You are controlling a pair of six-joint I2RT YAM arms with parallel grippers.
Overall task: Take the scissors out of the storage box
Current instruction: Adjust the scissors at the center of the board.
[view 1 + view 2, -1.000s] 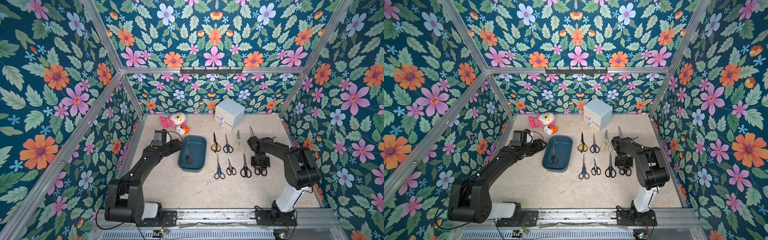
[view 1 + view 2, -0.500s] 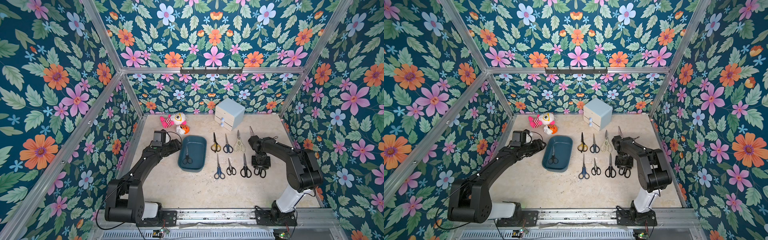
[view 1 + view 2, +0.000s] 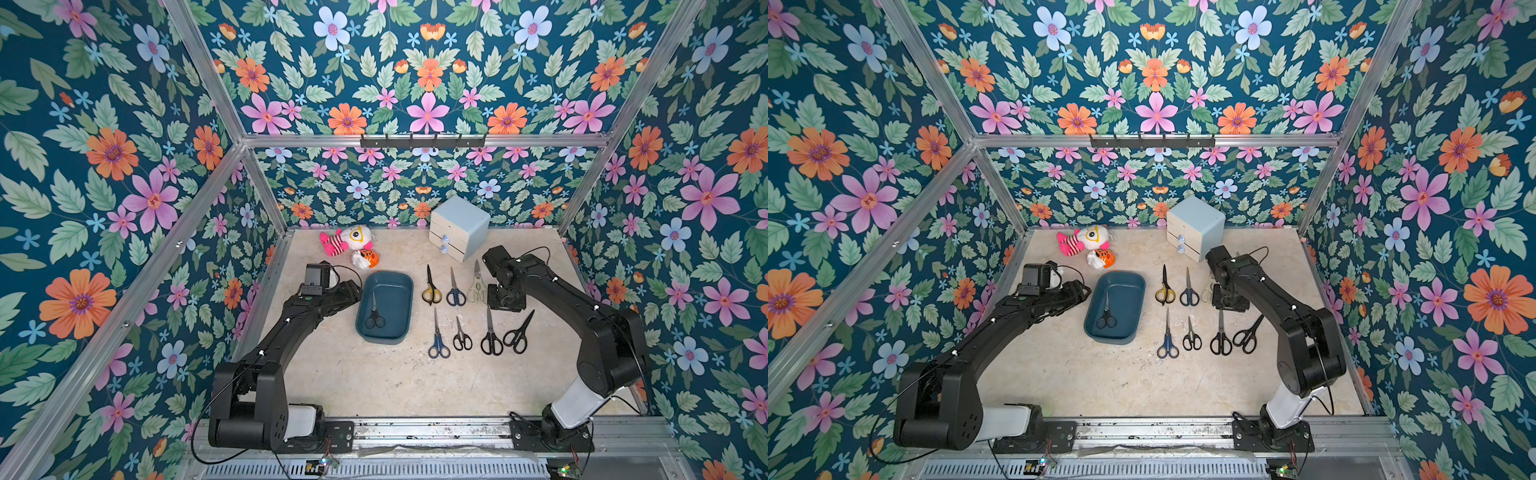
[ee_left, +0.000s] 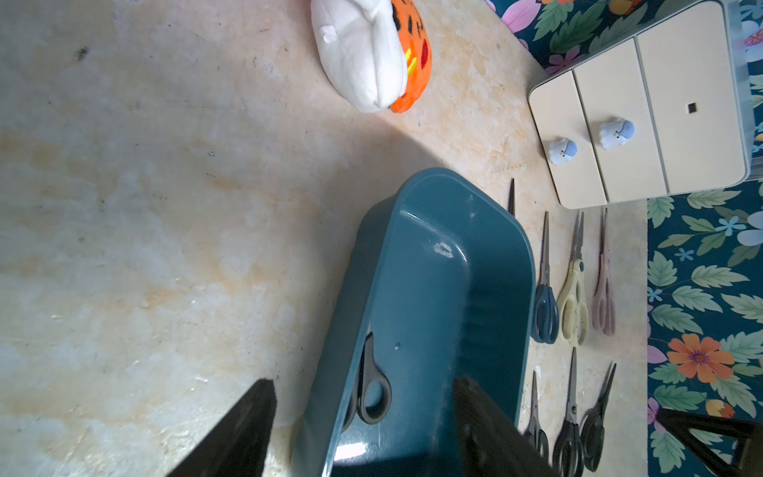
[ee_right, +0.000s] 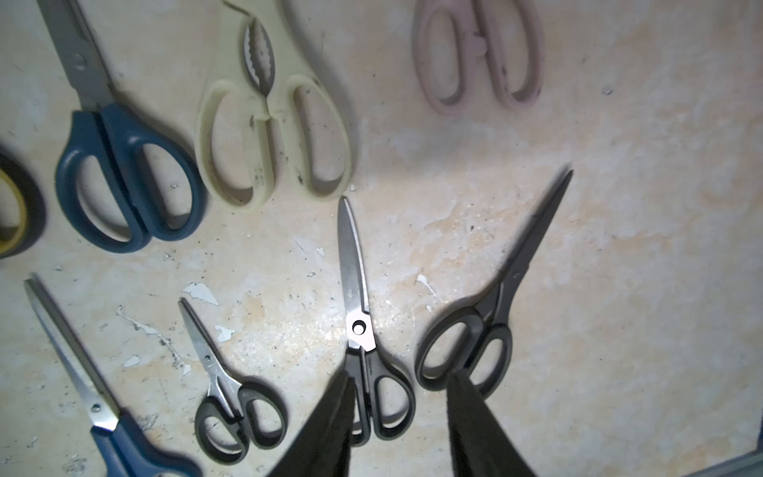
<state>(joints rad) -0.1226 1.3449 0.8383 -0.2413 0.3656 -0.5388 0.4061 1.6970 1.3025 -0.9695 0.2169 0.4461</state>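
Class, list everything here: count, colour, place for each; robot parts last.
storage box: one, teal, table centre-left.
scissors in box: one, black-handled, inside.
back-row scissors: four, yellow-black, blue, cream, pale pink, right of box.
front-row scissors: four, blue, black, black, black, nearer robot.
plush toys: two, pink-white and white-orange, behind box.
drawer cube: one, pale blue, table back.
table: one, beige.
arms: two, black, either side.
left fingers: two, black, open at box rim.
right fingers: two, black, open above laid-out scissors.

I find both top views high, distant, looking steeply down; both wrist views close, sharing the cream scissors [image 4: 575, 270] [image 5: 268, 119].
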